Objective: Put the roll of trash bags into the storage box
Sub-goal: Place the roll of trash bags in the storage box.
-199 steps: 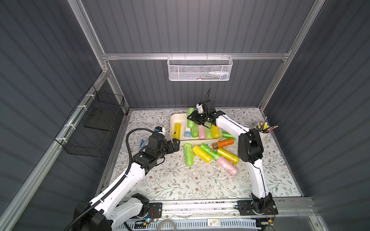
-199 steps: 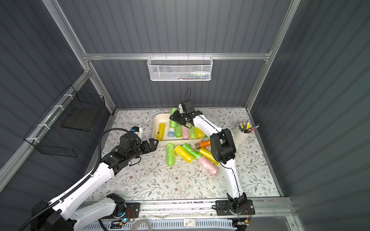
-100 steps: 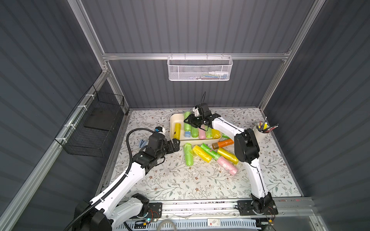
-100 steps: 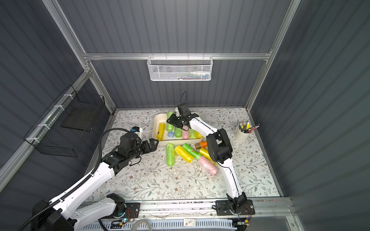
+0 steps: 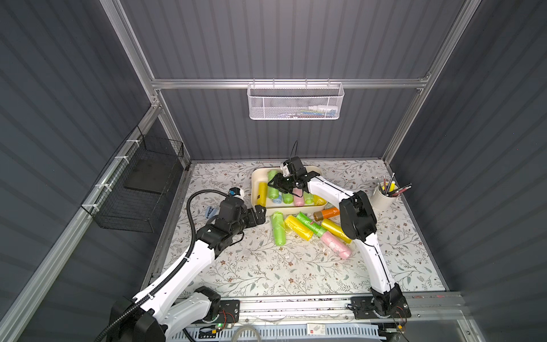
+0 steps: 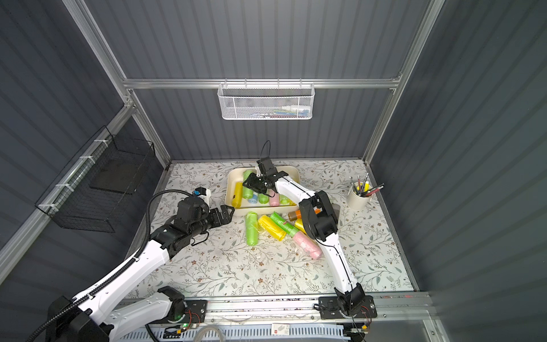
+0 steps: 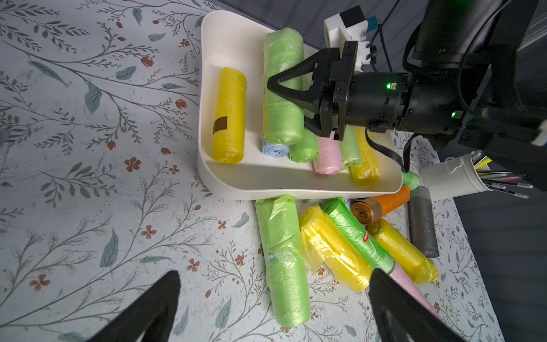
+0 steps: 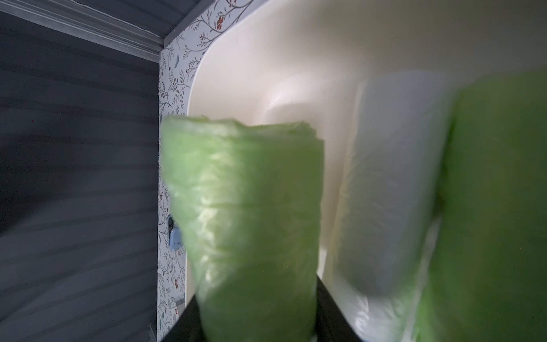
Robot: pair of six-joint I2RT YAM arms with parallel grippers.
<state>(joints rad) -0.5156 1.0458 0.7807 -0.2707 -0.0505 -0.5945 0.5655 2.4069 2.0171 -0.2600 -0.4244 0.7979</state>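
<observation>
The storage box (image 5: 253, 189) (image 6: 229, 189) (image 7: 266, 189) (image 8: 296, 59) is a cream tub at the back of the table. It holds several rolls of trash bags in yellow, green, blue and pink. My right gripper (image 5: 276, 184) (image 6: 251, 185) (image 7: 270, 84) (image 8: 256, 311) reaches into the box. It is shut on a light green roll (image 5: 273, 194) (image 6: 248, 193) (image 7: 281, 118) (image 8: 245, 207), which lies lengthwise with its near end over a blue roll (image 7: 275, 149). My left gripper (image 5: 255, 215) (image 6: 226, 213) (image 7: 275, 274) is open and empty, high over the table left of the loose rolls.
Loose rolls lie in front of the box: green (image 5: 278, 229), yellow (image 5: 297, 226), orange (image 5: 327, 213), pink (image 5: 337, 245) and grey (image 7: 423, 225). A white pen cup (image 5: 383, 200) stands at the right. A blue clip (image 5: 210, 211), a black wire basket (image 5: 142, 183) and a white mesh basket (image 5: 296, 102) are also here.
My right gripper has carried the green roll leftward and down into the box. The left arm has not moved.
</observation>
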